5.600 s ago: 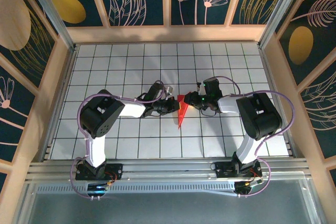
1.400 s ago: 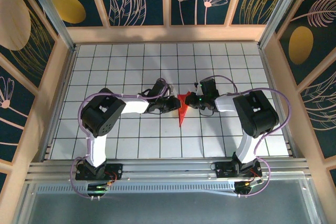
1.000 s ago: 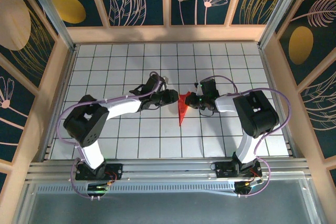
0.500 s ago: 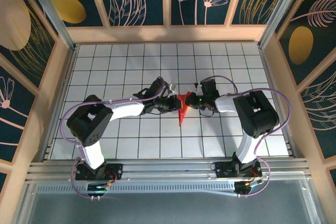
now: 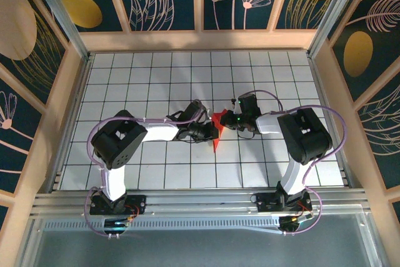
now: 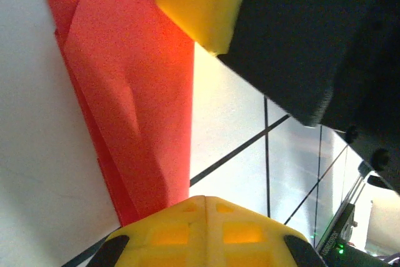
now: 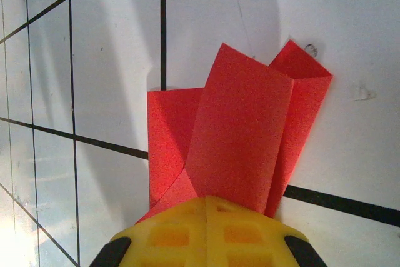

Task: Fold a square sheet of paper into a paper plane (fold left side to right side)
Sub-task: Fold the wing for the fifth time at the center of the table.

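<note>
The square sheet of paper (image 5: 215,144) is a narrow, creased red shape lying mid-table, its point toward the near edge. In the left wrist view the red paper (image 6: 137,92) runs under my left gripper (image 6: 206,199), whose yellow fingers are shut tip to tip and rest on it. The left gripper (image 5: 211,132) sits at the paper's left side. My right gripper (image 5: 229,119) is at the paper's far end, also shut. Its tips (image 7: 206,199) lie on overlapping red flaps (image 7: 244,129). One right finger (image 6: 200,4) shows over the paper from the left wrist.
The white tiled table (image 5: 156,79) is walled by wooden frames on the left (image 5: 62,92), back and right (image 5: 334,92). A metal rail (image 5: 200,201) runs along the near edge by the arm bases. Open tiles lie on all sides of the paper.
The left gripper has shifted a little beside the paper and its jaws are shut. The right gripper and the paper have stayed put.
</note>
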{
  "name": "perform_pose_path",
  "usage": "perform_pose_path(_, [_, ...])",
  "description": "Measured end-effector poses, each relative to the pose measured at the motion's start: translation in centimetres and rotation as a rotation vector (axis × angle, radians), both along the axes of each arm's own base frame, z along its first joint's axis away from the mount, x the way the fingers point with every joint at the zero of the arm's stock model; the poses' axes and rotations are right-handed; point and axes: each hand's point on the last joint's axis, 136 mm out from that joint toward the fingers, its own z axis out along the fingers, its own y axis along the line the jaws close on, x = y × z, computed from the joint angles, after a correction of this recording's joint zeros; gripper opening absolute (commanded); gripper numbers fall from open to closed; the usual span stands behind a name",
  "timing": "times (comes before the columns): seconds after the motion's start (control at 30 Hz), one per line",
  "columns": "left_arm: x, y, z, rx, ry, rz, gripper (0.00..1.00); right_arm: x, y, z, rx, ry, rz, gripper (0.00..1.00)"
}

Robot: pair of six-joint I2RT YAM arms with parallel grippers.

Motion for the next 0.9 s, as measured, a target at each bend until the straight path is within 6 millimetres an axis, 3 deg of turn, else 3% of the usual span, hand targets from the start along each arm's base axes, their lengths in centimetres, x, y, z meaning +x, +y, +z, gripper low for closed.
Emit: perform_pose_path(0.9, [-0.4,0.2,-2.0,0.059,0.003,0.008,0.00,0.0,0.0,0.0,-0.003,0.006,0.001,0.00])
